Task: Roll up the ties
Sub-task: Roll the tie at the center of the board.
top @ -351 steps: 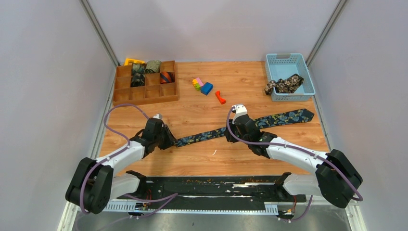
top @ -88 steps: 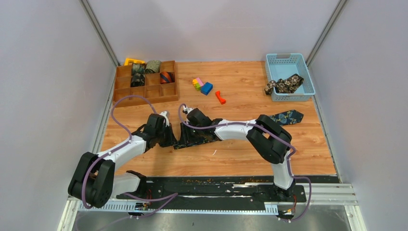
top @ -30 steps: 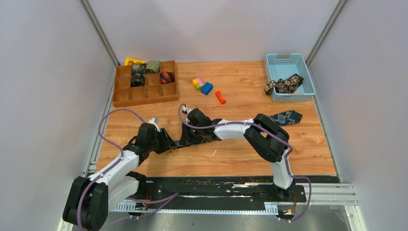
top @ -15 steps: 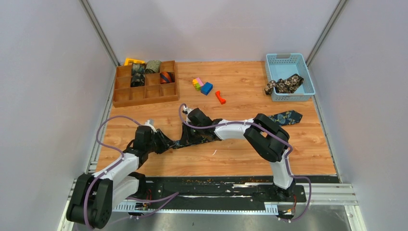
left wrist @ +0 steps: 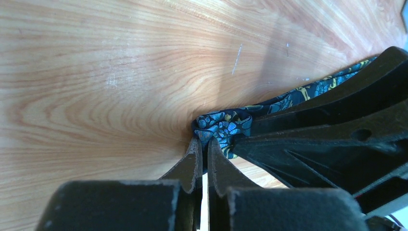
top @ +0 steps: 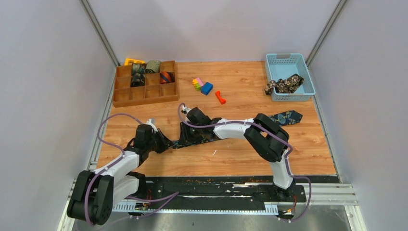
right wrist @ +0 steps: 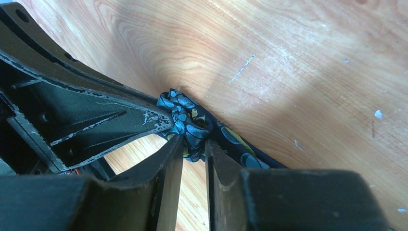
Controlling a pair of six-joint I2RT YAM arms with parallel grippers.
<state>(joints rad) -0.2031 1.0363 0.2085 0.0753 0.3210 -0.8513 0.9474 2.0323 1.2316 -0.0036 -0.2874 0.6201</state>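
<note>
The navy paisley tie (top: 287, 117) lies across the table; its wide end shows at the right and its middle is hidden under my right arm. Its narrow end is bunched into a small fold (left wrist: 226, 126) between both grippers. My left gripper (top: 166, 143) is shut on that end (left wrist: 202, 144). My right gripper (top: 185, 137) faces it tip to tip and is slightly open around the same bunch (right wrist: 192, 147), where the blue-patterned fabric (right wrist: 185, 118) sits in its jaws. A black-tan floral tie (top: 284, 85) hangs out of the blue basket.
A wooden divided tray (top: 144, 92) at the back left holds several rolled ties, including a green coil (top: 153, 66) and an orange-navy one (top: 166, 77). Coloured plastic blocks (top: 202, 85) and a red piece (top: 220, 97) lie mid-table. The blue basket (top: 288, 60) stands back right.
My right gripper has moved from the middle of the tie to its narrow end beside the left gripper. In the last second my left gripper closed on the end, staying nearly in place.
</note>
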